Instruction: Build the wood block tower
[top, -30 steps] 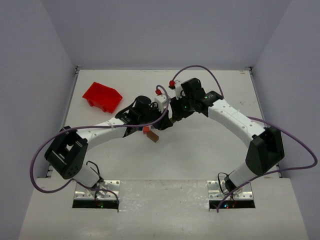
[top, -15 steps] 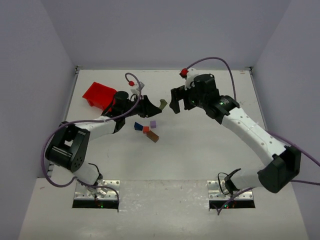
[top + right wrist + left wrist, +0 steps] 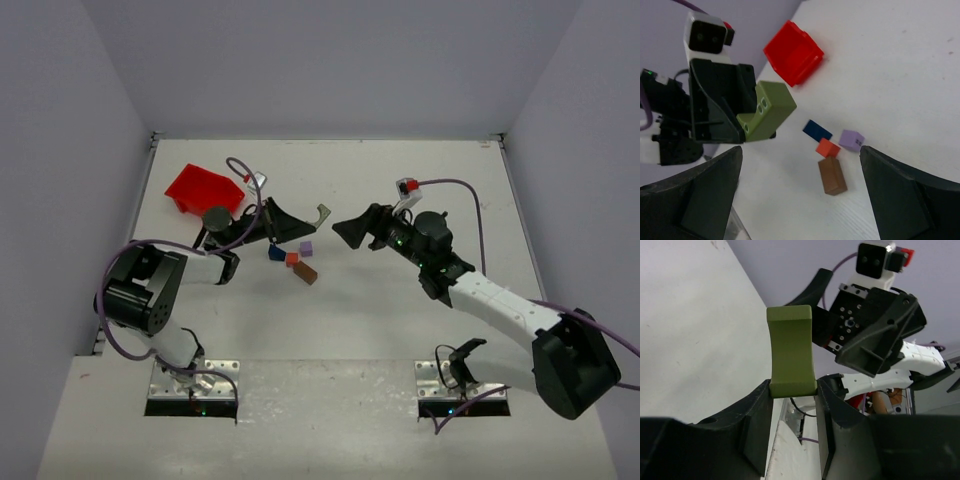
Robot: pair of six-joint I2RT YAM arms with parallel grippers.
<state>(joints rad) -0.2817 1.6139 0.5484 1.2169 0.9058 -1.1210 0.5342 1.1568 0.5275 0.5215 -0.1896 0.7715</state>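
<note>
Aloft, left pincer [image 3: 792,388] clamping olive block [image 3: 790,347], possibly arched, foot hidden, right pincer [image 3: 350,226] apart

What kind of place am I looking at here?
Probably a lab's robot test bench: two cabled arms bolted to a white table, plain panels walling it in, and toy blocks and a red bin laid out.

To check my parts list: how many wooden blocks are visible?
5. On the table together: dark blue block, orange-red block, lilac block, brown block. The left gripper holds an olive-green block. None seems hidden.
</note>
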